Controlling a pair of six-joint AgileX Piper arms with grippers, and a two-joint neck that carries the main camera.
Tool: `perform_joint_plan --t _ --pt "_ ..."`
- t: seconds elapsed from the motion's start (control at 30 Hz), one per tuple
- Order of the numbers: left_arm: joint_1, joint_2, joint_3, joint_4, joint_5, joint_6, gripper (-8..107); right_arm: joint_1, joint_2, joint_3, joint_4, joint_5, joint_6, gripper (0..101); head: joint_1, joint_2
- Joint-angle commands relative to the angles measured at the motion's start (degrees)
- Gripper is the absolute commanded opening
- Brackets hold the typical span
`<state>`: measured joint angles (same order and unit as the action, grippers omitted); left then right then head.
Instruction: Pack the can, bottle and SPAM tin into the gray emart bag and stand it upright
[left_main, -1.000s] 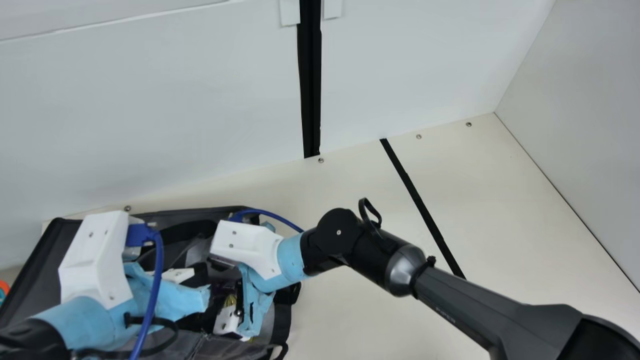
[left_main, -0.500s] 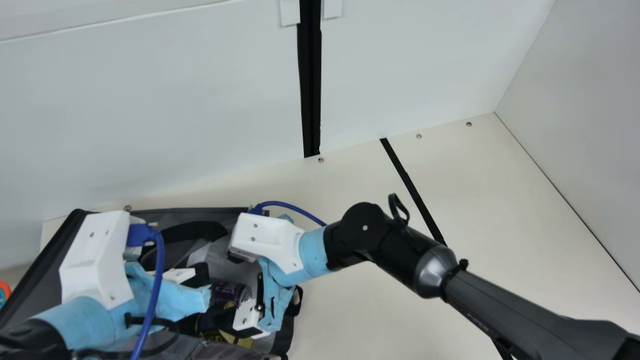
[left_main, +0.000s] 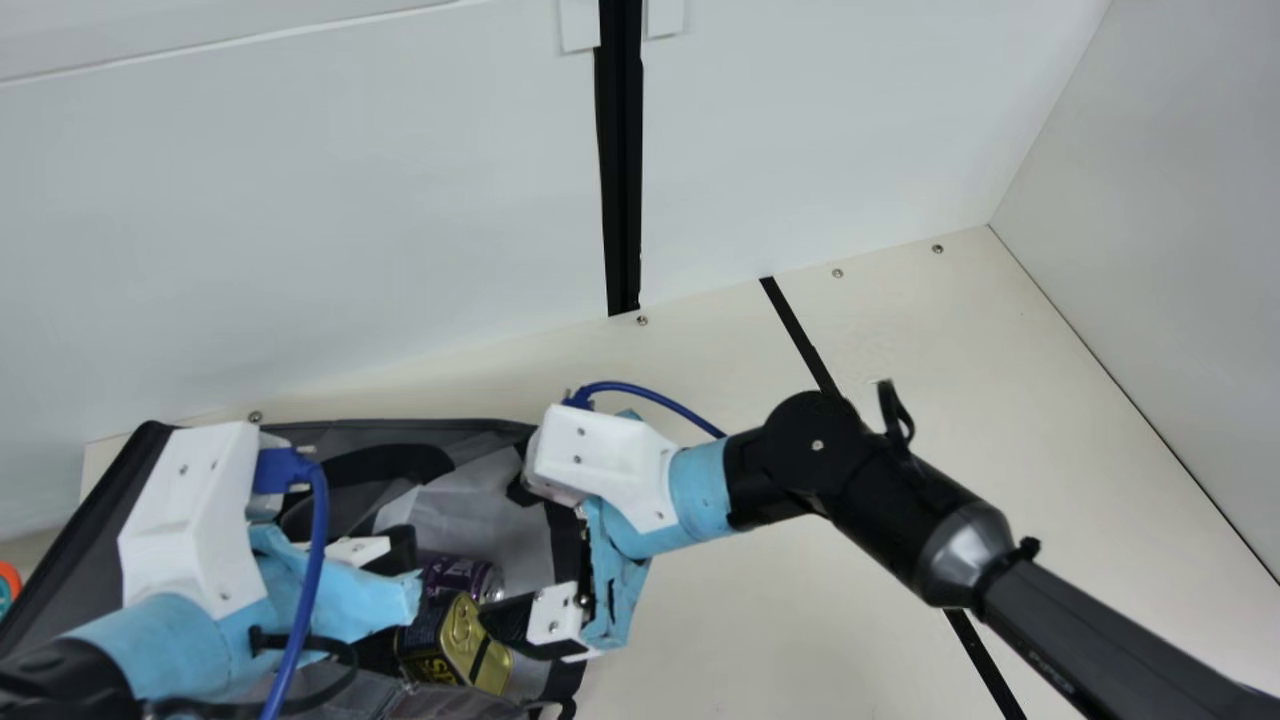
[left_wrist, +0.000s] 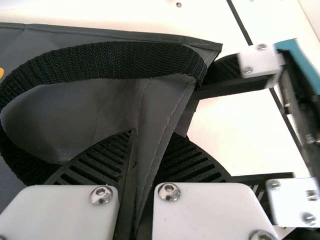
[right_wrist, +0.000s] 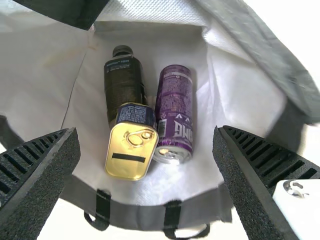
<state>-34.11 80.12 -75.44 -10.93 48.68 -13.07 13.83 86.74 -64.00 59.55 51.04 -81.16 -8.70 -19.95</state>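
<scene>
Black, slanting down with right gripper (left_main: 510, 558) spread near tin (left_main: 478, 645), can (left_main: 455, 575) and bottle (right_wrist: 122, 82); pinching bag (left_main: 480, 505) in left gripper (left_main: 395, 600).

Print inside the gray emart bag (left_main: 480, 500), scene left. Can (right_wrist: 175, 105): big pale letters toward one end, finer lines along the purple wall. SPAM tin (right_wrist: 131, 152), nearer than the can: large gold letters, partly hidden, on its dark side. Bottle (right_wrist: 122, 82): pale print, too small to read. Right arm (left_main: 1080, 650), near right: small print, illegible.
</scene>
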Motion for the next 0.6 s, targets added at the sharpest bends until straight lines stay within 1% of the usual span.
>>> perform_joint_plan --t 0.0,0.57 --pt "0.0 0.0 0.0 0.0 0.0 0.0 -8 -1.32 -0.94 0.31 -0.17 0.98 -0.21 95 -1.3 -0.05" --pt "0.0 0.0 0.0 0.0 0.0 0.0 -8 -13.66 -8.0 1.72 -2.35 9.66 -3.28 95 -1.3 -0.05"
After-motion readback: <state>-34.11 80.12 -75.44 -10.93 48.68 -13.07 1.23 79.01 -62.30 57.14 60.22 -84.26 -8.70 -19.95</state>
